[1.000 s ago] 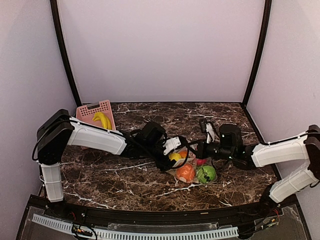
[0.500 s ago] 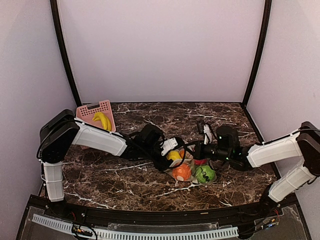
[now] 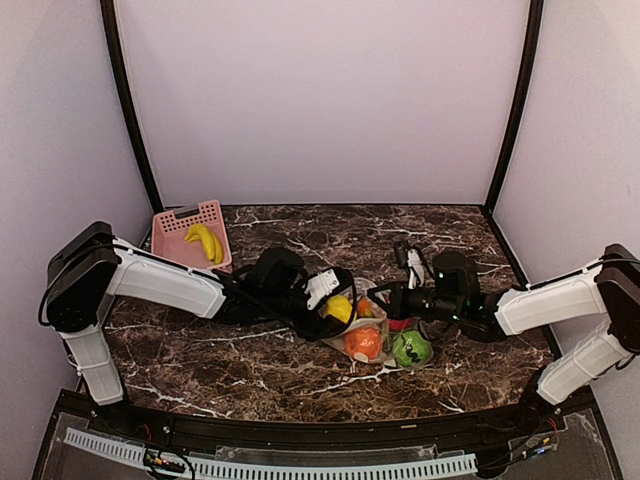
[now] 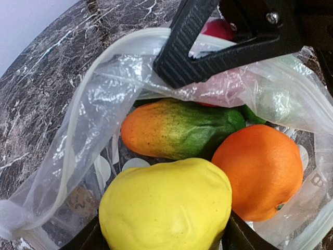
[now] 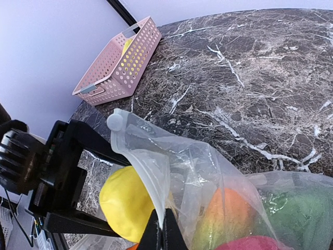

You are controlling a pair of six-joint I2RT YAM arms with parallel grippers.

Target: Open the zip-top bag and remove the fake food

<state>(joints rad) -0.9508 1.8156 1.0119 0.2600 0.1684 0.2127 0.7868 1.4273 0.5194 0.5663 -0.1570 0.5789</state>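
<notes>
Fingers of the left hand [image 4: 164,235] are clasping a yellow fruit [image 4: 165,205] at the mouth of the zip-top bag [image 4: 88,109], which the right hand [image 5: 163,233] is pinching by its upper lip and holding agape. Opening is looking done; emptying is only getting under way. A banana [image 3: 205,240] is lying in the pink basket [image 3: 170,232], well apart. The other fake food [image 3: 365,343], an orange ball [image 4: 257,172], an orange-green piece [image 4: 177,127], a pink-red ball [image 4: 218,28] and a green ball [image 3: 411,348], is sitting inside the bag on the worktop [image 3: 200,350], just beyond the left hand.

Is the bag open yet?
Open: the zip-top bag gapes, right claw pinching one lip up, left claw gripping the yellow fruit at its mouth.
</notes>
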